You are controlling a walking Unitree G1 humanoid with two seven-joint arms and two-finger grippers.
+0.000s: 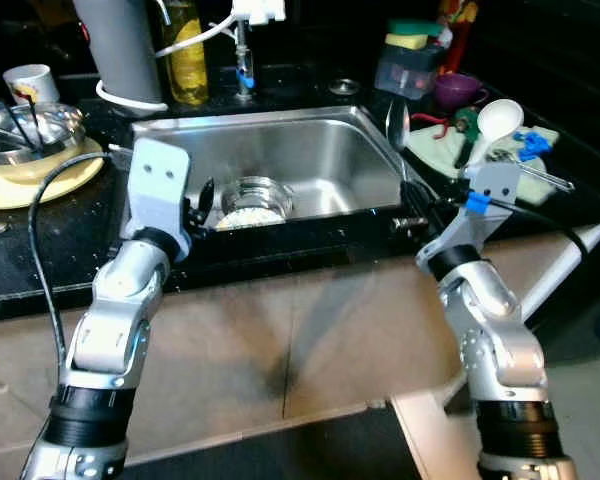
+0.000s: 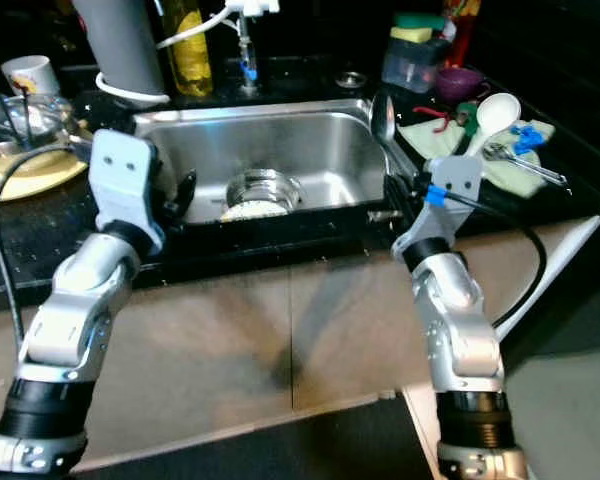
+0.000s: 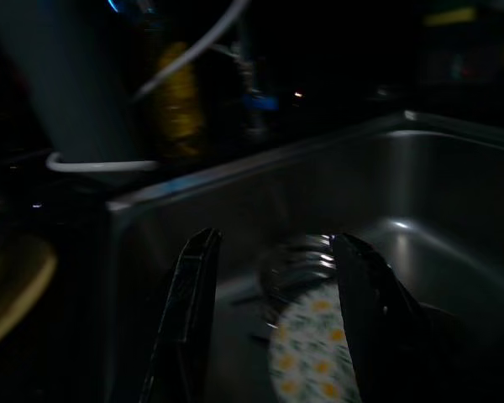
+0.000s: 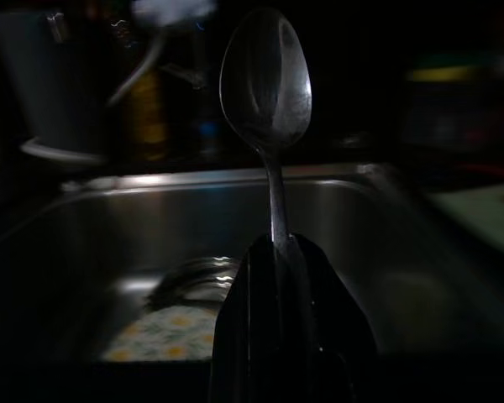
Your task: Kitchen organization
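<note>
over steel sink (image 1: 310,140), shiny upright spoon (image 4: 267,92).

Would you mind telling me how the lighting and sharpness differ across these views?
Eye views: bright, glare on the sink steel. Left wrist view: dim, soft; left gripper jaws apart. Right wrist view: dark, spoon glinting sharply, background blurred.

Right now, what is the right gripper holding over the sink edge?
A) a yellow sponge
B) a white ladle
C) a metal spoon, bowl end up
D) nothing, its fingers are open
C: the right gripper has its fingers shut on the handle of a metal spoon, whose bowl stands up above the sink.
</note>
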